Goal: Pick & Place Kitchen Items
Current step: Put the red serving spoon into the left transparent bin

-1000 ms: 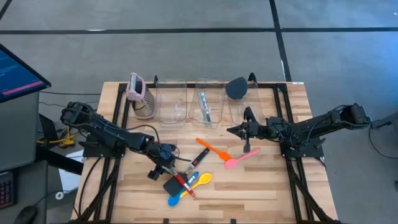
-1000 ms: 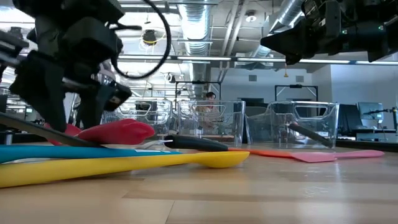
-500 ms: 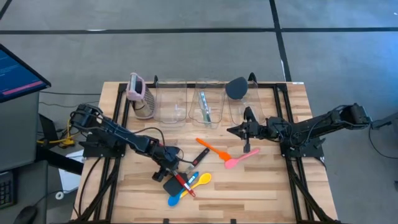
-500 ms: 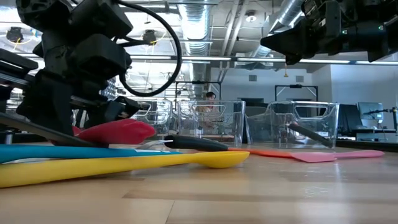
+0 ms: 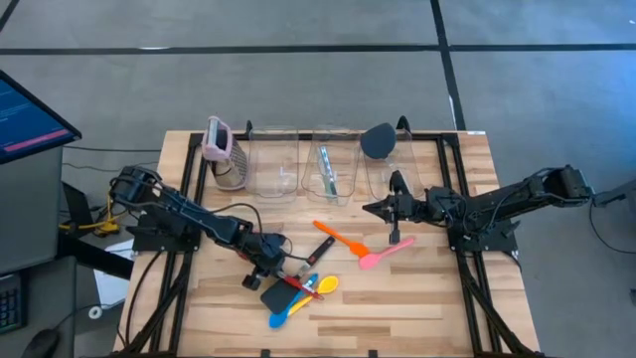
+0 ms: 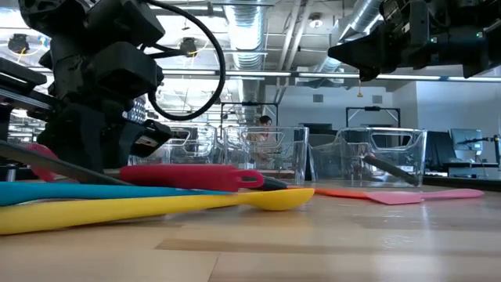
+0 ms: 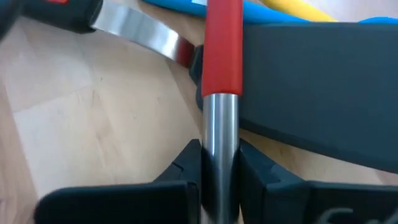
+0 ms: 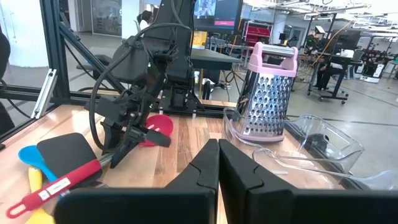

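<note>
My left gripper (image 5: 266,276) is down at the utensil pile near the table's front and is shut on the red-handled tool (image 5: 298,285). The tool's red handle (image 6: 196,176) lies about level across a black spatula (image 5: 276,296), a blue spoon (image 5: 283,316) and a yellow spoon (image 5: 320,286). The tool's red head (image 8: 158,127) lies just behind my left gripper. An orange spatula (image 5: 343,239) and a pink spatula (image 5: 383,254) lie flat at mid-table. My right gripper (image 5: 370,208) hangs shut and empty above the table, in front of the bins. My left gripper pinches the tool's bare metal shaft (image 7: 219,143) between its two fingers, just short of the red handle (image 7: 222,56). The fingers slant down from the table's left and lie along the shaft. The handle reaches away from the fingers over the black spatula's blade (image 7: 323,93).
Three clear bins (image 5: 273,164) (image 5: 330,169) (image 5: 383,164) stand along the far edge. The middle one holds a clear-teal tool, the right one a black spatula (image 5: 378,139). A pink-topped grater (image 5: 221,149) stands left of them. The black handle of the pile's spatula lies beside the pile.
My left gripper has shut on the red-handled tool's metal shaft. The tool has turned about: its red handle, which slanted toward the near edge, now points more toward the table's right and lies level over the spoons.
</note>
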You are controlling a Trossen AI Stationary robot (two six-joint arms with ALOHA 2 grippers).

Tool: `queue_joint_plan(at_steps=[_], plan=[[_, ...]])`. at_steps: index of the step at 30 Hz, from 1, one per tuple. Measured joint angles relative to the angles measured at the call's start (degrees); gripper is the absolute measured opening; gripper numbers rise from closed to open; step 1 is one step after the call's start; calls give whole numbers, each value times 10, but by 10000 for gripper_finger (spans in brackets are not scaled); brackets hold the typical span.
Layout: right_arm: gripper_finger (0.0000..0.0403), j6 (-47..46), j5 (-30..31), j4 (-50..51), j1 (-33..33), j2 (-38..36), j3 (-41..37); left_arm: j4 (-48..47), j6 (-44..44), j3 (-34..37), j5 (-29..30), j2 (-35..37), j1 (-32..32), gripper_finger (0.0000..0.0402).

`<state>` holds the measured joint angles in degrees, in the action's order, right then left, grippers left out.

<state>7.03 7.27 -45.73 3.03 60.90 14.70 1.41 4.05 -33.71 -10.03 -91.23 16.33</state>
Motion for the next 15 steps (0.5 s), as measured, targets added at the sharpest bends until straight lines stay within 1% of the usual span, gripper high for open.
queue_joint_plan(at_steps=[4, 8, 11, 15], plan=[[0, 0, 0, -2, 0, 0, 0, -53, -2, 1, 37, 29, 1, 32], [0, 0, 0, -2, 0, 0, 0, -125, -5, 4, 94, 82, 0, 32], [0, 0, 0, -2, 0, 0, 0, -139, -4, 3, 131, 133, 0, 32], [0, 0, 0, -3, 0, 0, 0, -136, -2, 3, 158, 206, 0, 32]])
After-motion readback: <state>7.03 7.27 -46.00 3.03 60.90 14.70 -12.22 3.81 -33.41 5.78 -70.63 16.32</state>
